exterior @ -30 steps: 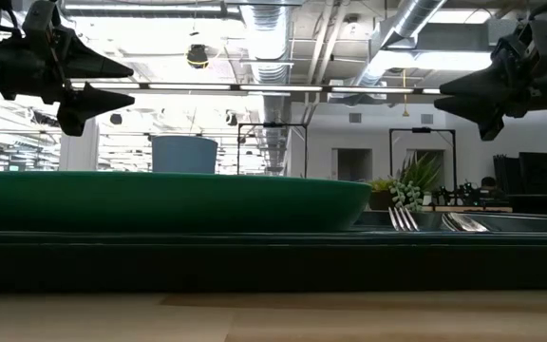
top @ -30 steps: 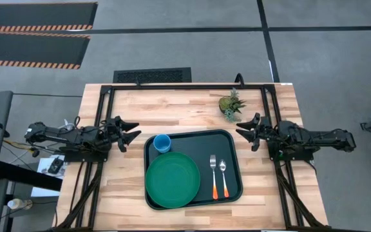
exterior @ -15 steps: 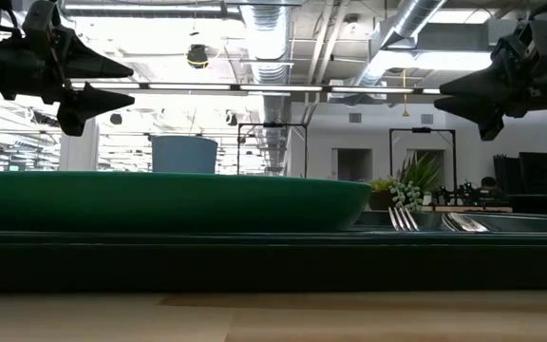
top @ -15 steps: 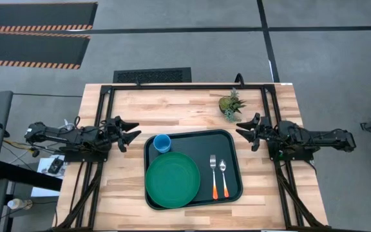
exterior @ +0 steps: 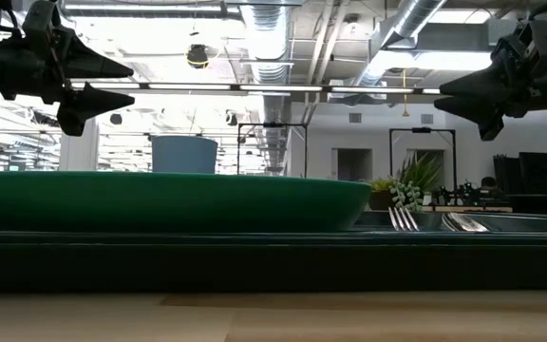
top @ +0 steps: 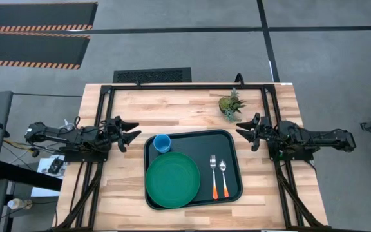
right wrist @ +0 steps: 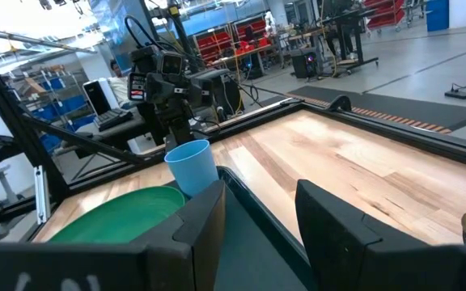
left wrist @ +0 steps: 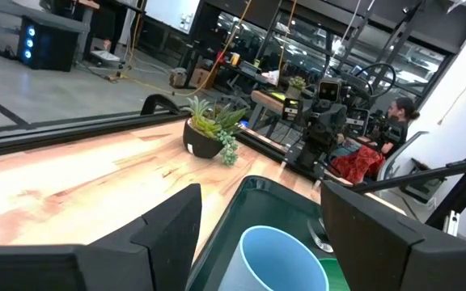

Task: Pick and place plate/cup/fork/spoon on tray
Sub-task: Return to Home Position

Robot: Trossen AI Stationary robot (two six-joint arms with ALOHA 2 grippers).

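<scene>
**Tray loaded, both arms held off at the table's sides**

Left gripper [top: 132,133]: centre-left of the high view, above bare wood just beside the tray's left rim, not touching it. Fingers spread, nothing between them. In the low view it hangs in the upper left corner [exterior: 98,81], well above the dishes.

Table [top: 124,183]: light wood, with a strip of bare board on every side of the tray; the widest open stretch runs along the top of the frame, between the black frame rail and the tray's far rim.

Tray [top: 236,138]: dark, rounded corners, centre of the high view, its edges roughly parallel to the table's edges.

Cup [top: 162,143]: light blue, upright, in the tray's upper left corner, close to the rim and just above the plate.

Plate [top: 172,180]: green, fills the tray's left half, reaching close to the left and lower rims.

Fork [top: 214,175]: right half of the tray, tines toward the top of the frame, orange handle toward the bottom, clear of the plate.

Spoon [top: 223,176]: just right of the fork, parallel, apart from it and from the right rim.

Potted plant [top: 230,106]: on the wood above the tray's upper right corner, apart from the rim.

Right gripper [top: 244,131]: centre-right, off the tray's upper right corner, near the potted plant. Fingers spread and empty; upper right corner of the low view [exterior: 463,95].
</scene>
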